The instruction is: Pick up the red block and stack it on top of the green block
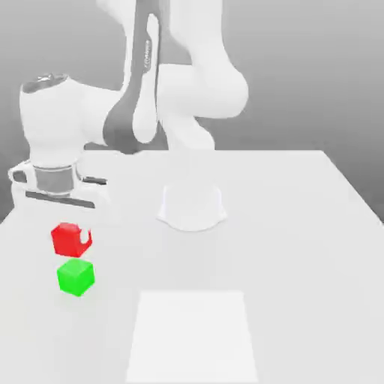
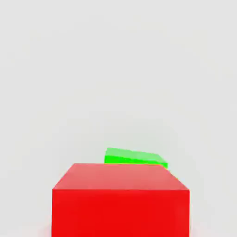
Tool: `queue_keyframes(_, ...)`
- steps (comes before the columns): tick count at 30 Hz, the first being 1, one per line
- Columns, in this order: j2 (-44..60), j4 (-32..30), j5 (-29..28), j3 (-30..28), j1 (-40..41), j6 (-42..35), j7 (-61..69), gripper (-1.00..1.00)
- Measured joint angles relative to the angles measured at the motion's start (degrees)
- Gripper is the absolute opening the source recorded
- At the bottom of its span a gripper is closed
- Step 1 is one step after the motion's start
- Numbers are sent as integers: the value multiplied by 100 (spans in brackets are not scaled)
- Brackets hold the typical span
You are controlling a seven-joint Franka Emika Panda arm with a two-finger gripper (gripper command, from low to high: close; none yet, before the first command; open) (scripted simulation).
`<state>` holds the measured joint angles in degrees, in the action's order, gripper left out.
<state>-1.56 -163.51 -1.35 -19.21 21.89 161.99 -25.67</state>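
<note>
The red block (image 1: 67,239) sits between the fingertips of my gripper (image 1: 73,238) near the exterior view's left edge of the table, and the gripper is shut on it. A white finger (image 1: 87,237) shows against the block's right side. The green block (image 1: 76,277) rests on the table just in front of the red one, apart from it. In the hand view the red block (image 2: 120,203) looms close, and a strip of the green block (image 2: 134,157) peeks out past its far edge.
The arm's white round base (image 1: 191,206) stands at the middle of the white table (image 1: 300,247). A paler rectangular patch (image 1: 191,334) lies on the table's front middle. The table's left edge runs close to the blocks.
</note>
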Motion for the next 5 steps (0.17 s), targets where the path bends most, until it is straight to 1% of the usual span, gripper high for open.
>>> queue_keyframes(1, 215, 9, 242, 66, 29, 194, 162, -100)
queue_keyframes(2, 418, 19, 494, 173, 67, 377, 336, 100)
queue_keyframes(5, 418, 19, 494, 173, 65, 376, 335, 100)
